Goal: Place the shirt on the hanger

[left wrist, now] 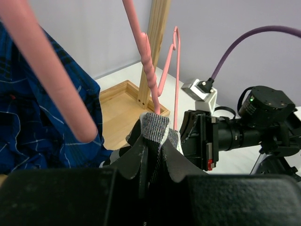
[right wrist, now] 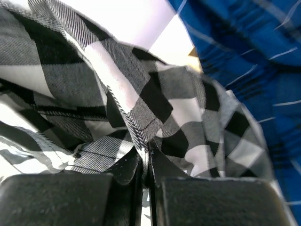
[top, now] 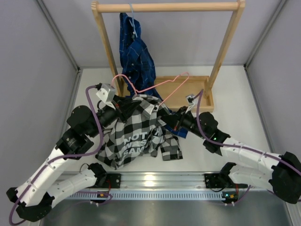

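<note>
Pinching shirt point(top: 131, 136) | left tool point(left wrist: 151, 153) clamped | right tool point(right wrist: 146, 160) clamped | hanger point(left wrist: 149, 70) touching

Enclosure: pale grey wall panels point(top: 37, 56) at left, back and right, with lighter strips running down the back corners. No windows in view.

White tabletop point(top: 244, 122) is matte and evenly lit, soft shadows only.

Light wooden garment rack point(top: 169, 7) at back centre: round top rail and two uprights, standing in a shallow wooden tray base point(top: 178, 92).

Ribbed aluminium rail point(top: 183, 181) along the near edge, a bright glare patch near its middle.
</note>
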Motion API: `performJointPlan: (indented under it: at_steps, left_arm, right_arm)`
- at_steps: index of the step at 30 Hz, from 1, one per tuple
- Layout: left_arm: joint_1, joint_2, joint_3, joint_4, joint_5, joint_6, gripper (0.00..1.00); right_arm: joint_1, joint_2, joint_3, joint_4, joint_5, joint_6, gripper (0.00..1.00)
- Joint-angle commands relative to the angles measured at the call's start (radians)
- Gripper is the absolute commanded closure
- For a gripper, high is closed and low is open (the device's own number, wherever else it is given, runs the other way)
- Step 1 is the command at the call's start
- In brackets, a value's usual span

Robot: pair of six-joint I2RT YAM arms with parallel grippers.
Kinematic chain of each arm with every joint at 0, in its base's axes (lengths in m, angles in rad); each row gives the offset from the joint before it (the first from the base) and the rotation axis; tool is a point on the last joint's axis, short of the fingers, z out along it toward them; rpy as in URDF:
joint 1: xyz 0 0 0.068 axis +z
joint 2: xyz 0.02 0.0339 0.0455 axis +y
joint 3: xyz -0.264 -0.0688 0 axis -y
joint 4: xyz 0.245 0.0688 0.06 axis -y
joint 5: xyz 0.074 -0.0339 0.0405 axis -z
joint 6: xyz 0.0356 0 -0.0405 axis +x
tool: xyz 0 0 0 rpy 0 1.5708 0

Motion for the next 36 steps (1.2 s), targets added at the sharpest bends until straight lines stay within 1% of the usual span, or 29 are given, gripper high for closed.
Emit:
performJointPlan:
  at_steps: [1,3,5,9,11,18,20,21,23,28,29,30,33,36]
  left_arm:
    - [0.0,-0.039,-0.004,0.095,-0.029,-0.004,1.0]
    - [0.0,-0.05,-0.002,0.075,-0.034,0.003,1.0]
    - [0.0,-0.069,-0.004,0.064,-0.028,0.009,1.0]
    - [0.0,-0.099,-0.015,0.042,0.024,0.023,1.0]
    - [0.0,-0.11,-0.025,0.03,0.028,0.029,1.0]
    - [0.0,-0.13,-0.03,-0.022,0.035,0.047,1.0]
    - [0.0,-0.124,-0.009,-0.083,0.052,0.079,1.0]
    - [0.0,-0.119,-0.002,-0.112,0.054,0.091,1.0]
    - [0.0,-0.106,0.014,-0.19,0.076,0.118,1.0]
    - [0.0,-0.107,0.01,-0.319,0.113,0.171,1.0]
    - [0.0,-0.11,0.01,-0.341,0.112,0.179,1.0]
    - [0.0,-0.113,0.01,-0.385,0.094,0.187,1.0]
    - [0.0,-0.113,0.01,-0.459,0.045,0.228,1.0]
    - [-0.001,-0.125,-0.01,-0.467,-0.006,0.227,1.0]
  right_arm:
    - [0.013,-0.094,0.038,-0.08,0.094,-0.087,1.0]
    - [0.002,-0.168,0.026,-0.132,0.188,-0.108,1.0]
    - [-0.01,-0.234,0.024,-0.189,0.22,-0.118,1.0]
    - [-0.046,-0.285,0.093,-0.31,0.233,-0.161,1.0]
    - [-0.069,-0.299,0.118,-0.36,0.226,-0.174,1.0]
    - [-0.136,-0.306,0.199,-0.449,0.229,-0.214,1.0]
    - [-0.168,-0.28,0.245,-0.482,0.178,-0.23,1.0]
    - [-0.214,-0.265,0.268,-0.52,0.159,-0.231,1.0]
    - [-0.253,-0.222,0.322,-0.569,0.061,-0.243,1.0]
    - [-0.363,-0.161,0.4,-0.663,-0.048,-0.262,1.0]
    - [-0.382,-0.147,0.408,-0.672,-0.097,-0.259,1.0]
    - [-0.409,-0.142,0.411,-0.675,-0.119,-0.256,1.0]
    - [-0.44,-0.13,0.403,-0.678,-0.159,-0.248,1.0]
    - [-0.448,-0.122,0.39,-0.664,-0.162,-0.24,0.99]
